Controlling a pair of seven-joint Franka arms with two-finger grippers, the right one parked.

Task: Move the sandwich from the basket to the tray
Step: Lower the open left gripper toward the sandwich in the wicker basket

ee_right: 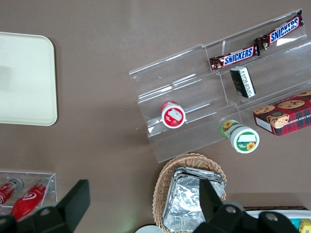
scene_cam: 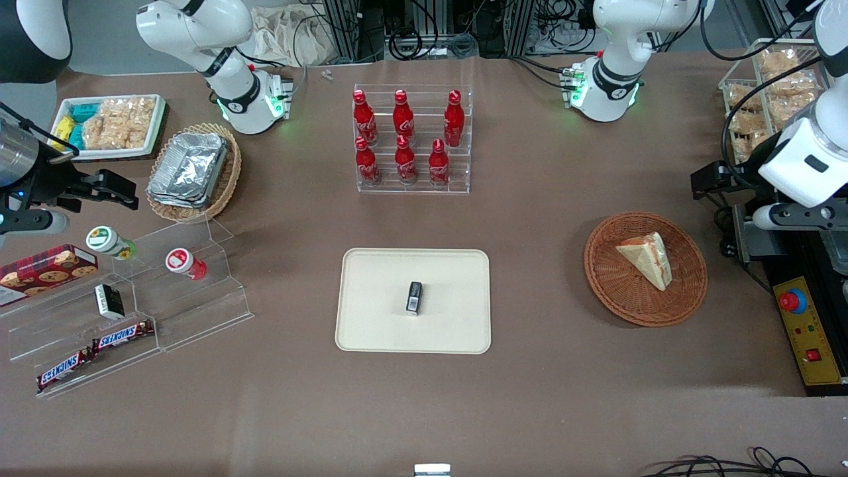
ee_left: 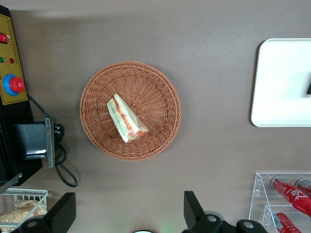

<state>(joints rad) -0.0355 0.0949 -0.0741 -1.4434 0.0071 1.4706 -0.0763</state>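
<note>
Nothing's moved yet: the sandwich (scene_cam: 646, 259) lies in the basket (scene_cam: 619, 291), the tray (scene_cam: 377, 318) waits, and the gripper (ee_left: 129, 213) hangs above, fingers wide and empty.

A brown table (scene_cam: 530, 397) fills the front view. At the frame's centre lies the cream tray (scene_cam: 371, 331). Level with it, toward the working arm's end, sits the reddish-brown wicker basket (scene_cam: 623, 298), well apart from the tray. In the upper middle stands a clear acrylic bottle rack (scene_cam: 464, 179). Toward the parked arm's end rest a tan wicker basket (scene_cam: 228, 179), a white snack tray (scene_cam: 156, 126) above it in the frame, and a clear stepped display stand (scene_cam: 218, 291) lower down. The gripper (ee_left: 129, 213) hangs above the table near the reddish-brown basket, fingers spread wide.
</note>
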